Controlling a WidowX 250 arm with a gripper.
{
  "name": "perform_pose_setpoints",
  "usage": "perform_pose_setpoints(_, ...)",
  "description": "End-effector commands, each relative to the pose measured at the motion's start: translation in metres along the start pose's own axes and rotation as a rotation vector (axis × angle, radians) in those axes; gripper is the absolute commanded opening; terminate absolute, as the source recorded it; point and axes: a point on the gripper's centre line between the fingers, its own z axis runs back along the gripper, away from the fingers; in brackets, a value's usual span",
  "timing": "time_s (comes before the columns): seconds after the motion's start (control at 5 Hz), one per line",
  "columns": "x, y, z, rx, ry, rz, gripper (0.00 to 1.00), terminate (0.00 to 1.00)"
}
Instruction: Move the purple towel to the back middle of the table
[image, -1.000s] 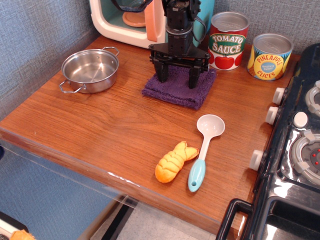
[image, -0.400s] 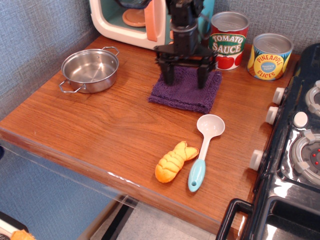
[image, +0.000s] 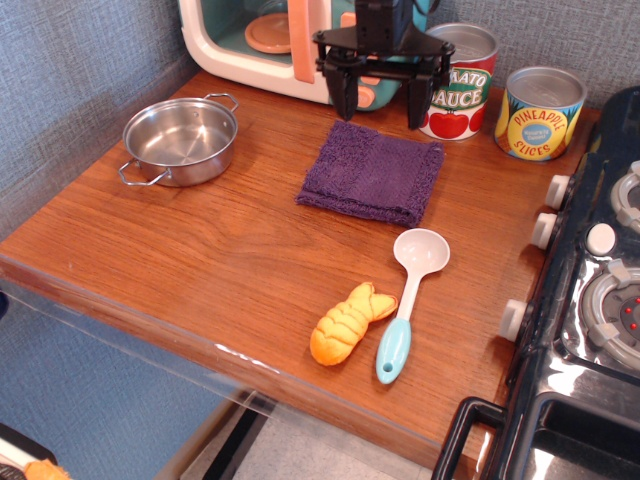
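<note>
The purple towel (image: 372, 173) lies flat on the reddish-brown table (image: 230, 260), toward the back middle, just in front of the tomato sauce can (image: 457, 82). My gripper (image: 379, 108) hangs above the towel's back edge, lifted clear of it. Its two black fingers are spread apart and hold nothing.
A steel pot (image: 182, 140) stands at the back left. A toy microwave (image: 270, 40) stands behind. A pineapple slices can (image: 539, 112) is at the back right. A white-and-teal spoon (image: 407, 302) and a yellow pastry (image: 346, 323) lie near the front. A black toy stove (image: 590, 300) fills the right.
The gripper pushed the towel a little right and toward the front, then let go and rose off it. The towel now lies uncovered.
</note>
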Motion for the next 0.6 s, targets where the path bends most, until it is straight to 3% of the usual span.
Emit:
perform_pose_setpoints(0.0, -0.019, 0.0072, 0.0355, 0.018, -0.023, -0.063, 1.0, 0.0)
perform_pose_setpoints(0.2, -0.019, 0.0072, 0.0355, 0.018, -0.023, -0.063, 1.0, 0.0)
perform_pose_setpoints(0.4, -0.019, 0.0072, 0.0355, 0.018, -0.023, -0.063, 1.0, 1.0)
